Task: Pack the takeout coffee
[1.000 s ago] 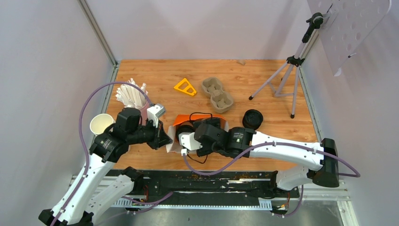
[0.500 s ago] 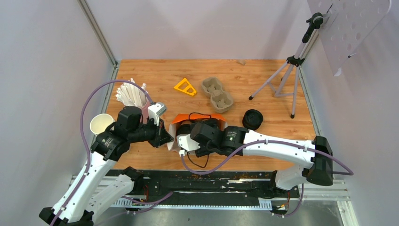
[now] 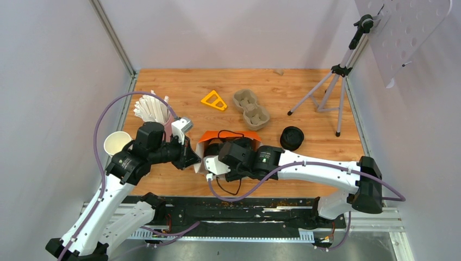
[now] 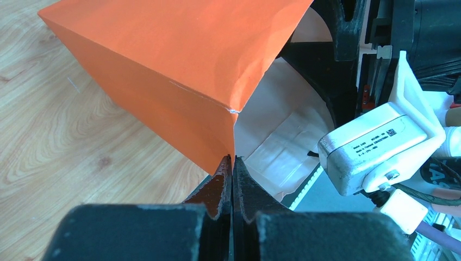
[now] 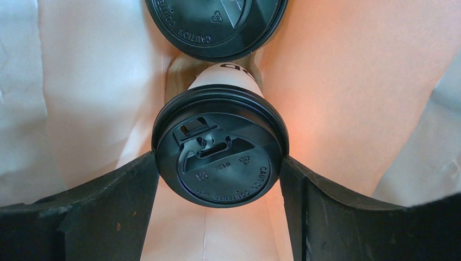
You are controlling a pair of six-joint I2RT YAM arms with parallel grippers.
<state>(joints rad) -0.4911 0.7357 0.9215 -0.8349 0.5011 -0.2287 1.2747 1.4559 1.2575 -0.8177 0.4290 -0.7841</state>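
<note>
An orange paper bag [image 3: 231,135] stands upright, mouth upwards. My left gripper [image 4: 232,159] is shut on the bag's mouth edge [image 4: 230,130] and shows in the top view [image 3: 192,160] too. My right gripper [image 5: 217,163] reaches into the bag, shut on a white coffee cup with a black lid [image 5: 220,155]; its fingers [image 5: 128,190] press the lid rim on both sides. A second lidded cup [image 5: 215,24] lies deeper in the bag. A third black-lidded cup [image 3: 292,137] stands on the table right of the bag.
A grey-brown pulp carrier [image 3: 251,109] and a yellow triangle [image 3: 214,101] lie behind the bag. White sticks [image 3: 152,109] and a lidless cup [image 3: 117,143] stand at the left. A tripod [image 3: 331,81] stands at the back right.
My right arm has pushed a little further down into the bag with the cup. My left gripper still holds the bag edge and has barely moved.
</note>
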